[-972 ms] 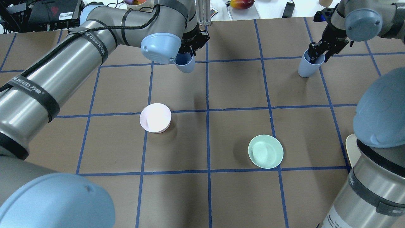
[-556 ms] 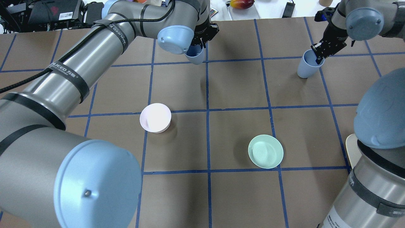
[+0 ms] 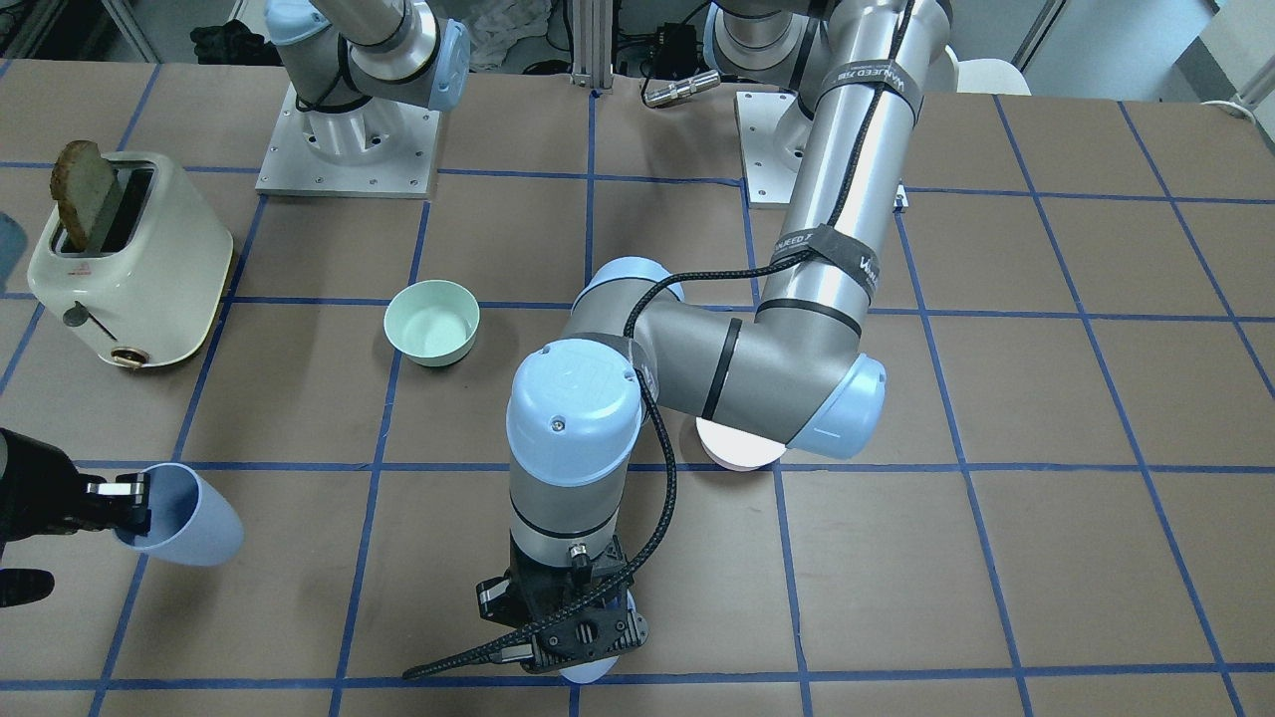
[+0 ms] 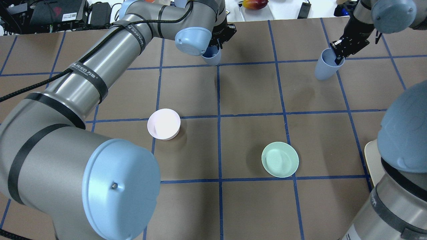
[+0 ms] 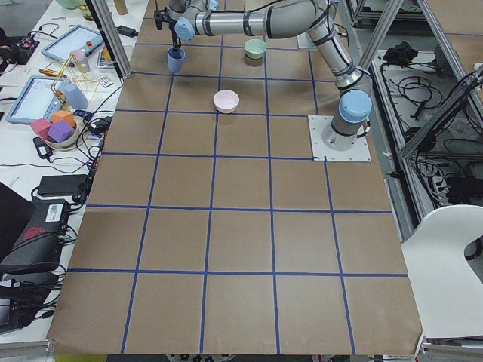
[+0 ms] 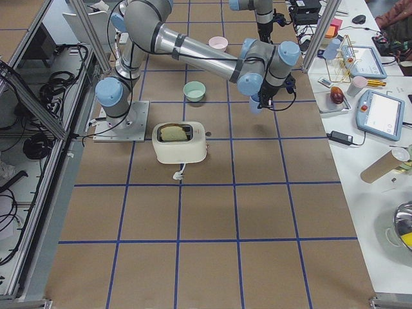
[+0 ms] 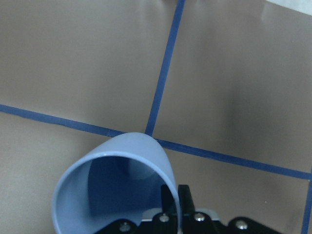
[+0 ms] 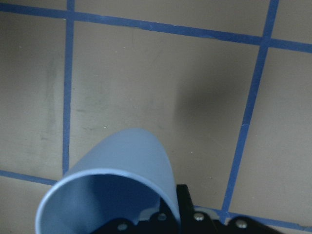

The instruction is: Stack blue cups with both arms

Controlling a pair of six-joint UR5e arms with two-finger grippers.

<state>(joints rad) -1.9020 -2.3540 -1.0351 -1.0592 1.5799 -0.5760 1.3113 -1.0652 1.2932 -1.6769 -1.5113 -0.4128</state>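
My left gripper (image 4: 216,46) is shut on the rim of one blue cup (image 4: 212,57) and holds it tilted above the table's far middle. In the left wrist view the cup (image 7: 114,187) opens toward the camera, with one finger inside the rim and one outside. My right gripper (image 4: 337,55) is shut on the rim of the other blue cup (image 4: 324,69) at the far right, also lifted and tilted. That cup fills the lower part of the right wrist view (image 8: 117,185). In the front view it (image 3: 184,530) hangs at the left edge.
A pale pink bowl (image 4: 164,124) sits left of centre and a mint-green bowl (image 4: 280,159) right of centre. A cream toaster (image 3: 129,264) with toast stands near the right arm's base. Clutter lies beyond the table's far edge.
My left arm has carried its cup to the right and farther away. My right gripper has risen slightly with its cup, which now hangs more tilted.
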